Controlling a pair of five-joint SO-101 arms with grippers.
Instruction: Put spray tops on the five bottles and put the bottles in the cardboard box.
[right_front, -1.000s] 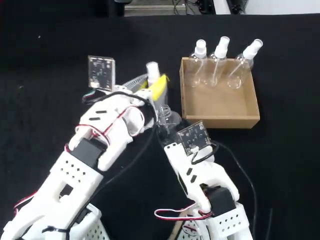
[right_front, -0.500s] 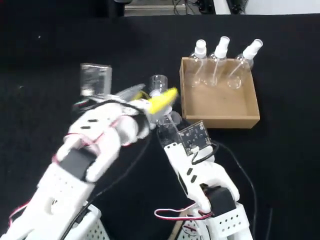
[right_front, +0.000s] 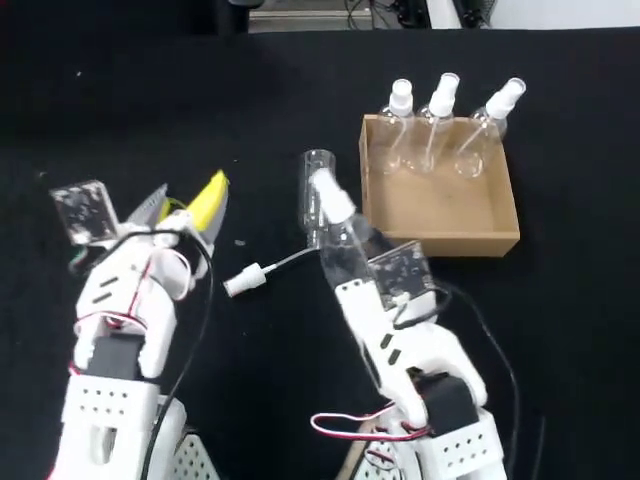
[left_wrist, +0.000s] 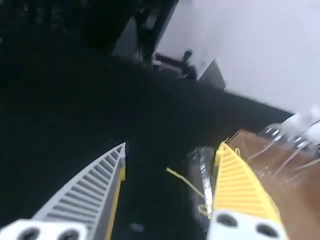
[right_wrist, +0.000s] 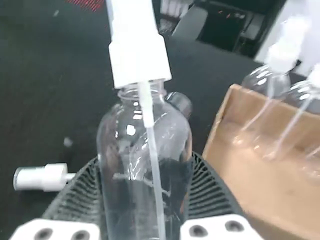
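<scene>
Short of the cardboard box (right_front: 440, 243), just off its near corner on the side toward the left arm, my right gripper (right_front: 345, 262) (right_wrist: 145, 197) has its two black fingers (right_wrist: 80, 192) pinched on the body of a clear bottle (right_front: 340, 238) (right_wrist: 145, 145). I hold that bottle above the black table (right_front: 560, 330), tilted with its neck away from me. A white spray top (right_front: 330, 192) (right_wrist: 136, 50) sits on the neck with its tube running down inside. I cannot tell from the right wrist view whether it is screwed home.

Beside that, farther out from the box on the same side, a loose spray top (right_front: 250, 278) (right_wrist: 42, 177) lies flat on the cloth, its thin tube pointing back toward the held bottle.

Farther still from the box, well apart from it, my left gripper (right_front: 190, 185) (left_wrist: 172, 150) hangs over the table with its yellow and grey fingers (left_wrist: 240, 185) spread wide and nothing between them.

Just beside the box's outer wall on that side lies an uncapped bottle (right_front: 316, 180) (left_wrist: 200, 167), right behind the one I am holding.

Inside the box, three capped bottles (right_front: 400, 140) (right_front: 432, 135) (right_front: 478, 140) lean in a row against the far wall, their white tops reaching past its rim.
</scene>
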